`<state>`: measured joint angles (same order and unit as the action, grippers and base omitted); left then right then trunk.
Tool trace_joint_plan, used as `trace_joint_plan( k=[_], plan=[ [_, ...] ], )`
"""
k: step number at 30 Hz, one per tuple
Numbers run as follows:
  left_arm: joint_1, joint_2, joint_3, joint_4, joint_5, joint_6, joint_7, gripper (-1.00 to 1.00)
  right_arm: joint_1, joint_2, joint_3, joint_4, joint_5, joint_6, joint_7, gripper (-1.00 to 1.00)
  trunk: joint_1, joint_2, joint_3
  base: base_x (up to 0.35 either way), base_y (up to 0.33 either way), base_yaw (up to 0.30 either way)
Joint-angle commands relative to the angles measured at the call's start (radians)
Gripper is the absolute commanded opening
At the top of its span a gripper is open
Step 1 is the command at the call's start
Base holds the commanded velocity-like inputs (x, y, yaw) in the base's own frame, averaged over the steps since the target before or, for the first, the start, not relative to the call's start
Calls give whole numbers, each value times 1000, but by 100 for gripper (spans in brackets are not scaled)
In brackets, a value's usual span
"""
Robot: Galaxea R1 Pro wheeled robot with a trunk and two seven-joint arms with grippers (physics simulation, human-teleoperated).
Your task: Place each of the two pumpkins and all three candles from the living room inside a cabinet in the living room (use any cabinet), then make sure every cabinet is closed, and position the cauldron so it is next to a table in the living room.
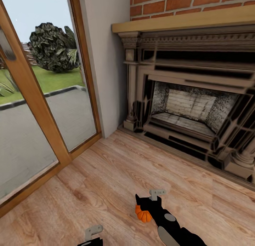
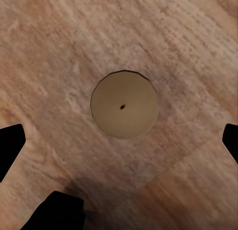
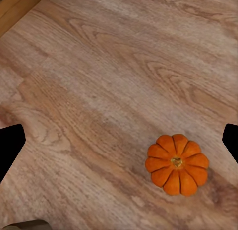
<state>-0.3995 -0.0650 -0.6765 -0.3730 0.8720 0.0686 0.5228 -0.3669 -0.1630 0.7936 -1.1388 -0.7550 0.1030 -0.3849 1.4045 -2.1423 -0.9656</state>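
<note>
An orange ribbed pumpkin lies on the wooden floor, partly covered by my right arm in the head view. My right gripper hangs open above the floor, and the pumpkin sits off to one side of its centre, apart from both fingers. A stubby tan candle, seen end-on with a dark wick hole, stands on the floor beneath my left gripper. That gripper is open too, with its fingertips wide on either side of the candle. In the head view my right gripper is low centre and my left gripper is at the bottom edge.
An ornate carved fireplace under a brick wall fills the right and back. A tall wood-framed glass door runs along the left, and a grey wall pier stands between them. Wooden floor stretches ahead of the arms.
</note>
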Motion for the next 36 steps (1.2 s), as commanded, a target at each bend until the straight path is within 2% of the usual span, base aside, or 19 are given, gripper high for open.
trace_joint_plan(
  k=[1, 29, 36],
  plan=[
    [-1, 1, -8, -2, 2, 5, 8, 100, -1, -1, 4, -2, -4, 3, -8, 100, 4, -8, -4, 0, 0, 0],
    [-1, -1, -8, -3, 1, 4, 8, 100, -1, 0, 5, -2, -3, 3, -6, 100, 111, -204, -92, 0, 0, 0],
    [-1, -1, -42, -1, 2, 1, 8, 100, -1, 0, 5, -2, -3, 3, -6, 100, 138, -253, -114, 0, 0, 0]
  ],
)
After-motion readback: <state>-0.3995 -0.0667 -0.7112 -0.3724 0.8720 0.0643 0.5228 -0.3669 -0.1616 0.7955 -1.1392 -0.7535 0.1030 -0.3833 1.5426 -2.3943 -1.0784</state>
